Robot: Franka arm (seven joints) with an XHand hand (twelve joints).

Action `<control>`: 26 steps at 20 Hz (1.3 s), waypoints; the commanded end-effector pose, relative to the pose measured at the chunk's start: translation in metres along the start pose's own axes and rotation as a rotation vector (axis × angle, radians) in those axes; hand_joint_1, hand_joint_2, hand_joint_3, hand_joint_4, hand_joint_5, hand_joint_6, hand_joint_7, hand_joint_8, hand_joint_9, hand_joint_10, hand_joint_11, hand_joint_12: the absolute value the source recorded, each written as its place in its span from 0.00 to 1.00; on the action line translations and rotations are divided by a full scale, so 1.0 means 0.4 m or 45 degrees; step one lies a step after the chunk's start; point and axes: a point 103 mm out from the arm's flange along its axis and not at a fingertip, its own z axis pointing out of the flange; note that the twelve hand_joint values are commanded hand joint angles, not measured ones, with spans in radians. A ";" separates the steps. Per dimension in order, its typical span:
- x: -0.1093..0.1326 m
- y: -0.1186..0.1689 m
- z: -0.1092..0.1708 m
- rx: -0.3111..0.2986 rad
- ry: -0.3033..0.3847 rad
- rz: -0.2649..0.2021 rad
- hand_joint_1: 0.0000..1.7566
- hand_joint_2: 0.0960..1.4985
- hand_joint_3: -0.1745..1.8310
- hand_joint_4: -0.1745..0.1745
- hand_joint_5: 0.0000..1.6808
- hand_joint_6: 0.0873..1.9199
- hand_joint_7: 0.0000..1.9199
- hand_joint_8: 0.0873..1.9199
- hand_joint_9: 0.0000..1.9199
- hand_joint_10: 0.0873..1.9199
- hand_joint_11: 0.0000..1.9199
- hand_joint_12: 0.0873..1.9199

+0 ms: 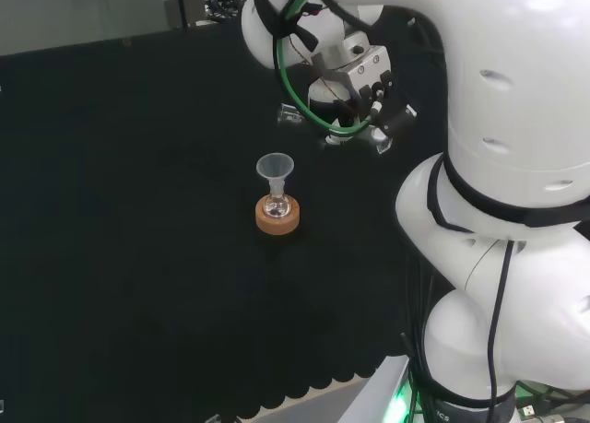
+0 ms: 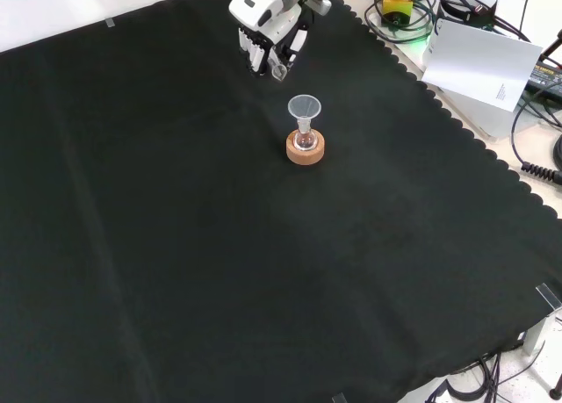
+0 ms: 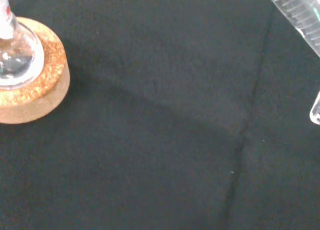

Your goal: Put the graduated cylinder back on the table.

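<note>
In the head view the hand (image 1: 373,96) hangs above the cloth, to the right of and beyond the flask. Its fingers are curled round the clear graduated cylinder (image 1: 289,115), which lies tilted, one end sticking out to the left. The wrist view has the cylinder (image 3: 298,13) close by, its scale marks visible, slanting above the cloth. In the front view the hand (image 2: 268,39) is at the top, just beyond the flask.
A small round flask (image 1: 277,205) with a clear funnel (image 1: 275,168) in its neck sits on a cork ring (image 1: 277,220) mid-cloth, also seen in the front view (image 2: 305,148) and wrist view (image 3: 35,89). The scalloped cloth edge (image 2: 457,126) runs along the front view's right.
</note>
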 end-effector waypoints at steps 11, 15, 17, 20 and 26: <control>-0.047 0.164 0.012 -0.217 0.384 -0.132 0.65 0.81 0.00 0.00 0.55 0.57 0.66 0.08 0.75 0.00 0.66 0.33; -0.053 0.217 0.014 -0.290 0.478 -0.164 0.65 0.81 0.00 0.00 0.55 0.57 0.66 0.08 0.75 0.00 0.66 0.33; -0.054 0.244 0.015 -0.319 0.517 -0.178 0.65 0.81 0.00 0.00 0.55 0.57 0.66 0.08 0.75 0.00 0.66 0.33; -0.054 0.281 0.019 -0.364 0.576 -0.190 0.65 0.81 0.00 0.00 0.55 0.57 0.66 0.08 0.75 0.00 0.66 0.33; -0.059 0.339 0.033 -0.459 0.682 -0.192 0.65 0.81 0.00 0.00 0.55 0.57 0.66 0.08 0.75 0.00 0.66 0.33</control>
